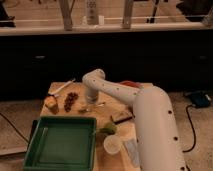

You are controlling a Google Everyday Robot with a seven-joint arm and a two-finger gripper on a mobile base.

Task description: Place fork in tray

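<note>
The white arm rises from lower right, bends at mid-frame and drops the gripper onto the counter; whether it grips anything cannot be told. The fork is down there too, above the green tray. Grapes sit left, a white cup right of the tray.

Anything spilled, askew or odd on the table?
Nothing stands out. Green tray sits flat at the near side, white cup upright beside it, end effector low over mid-table beyond the tray.
</note>
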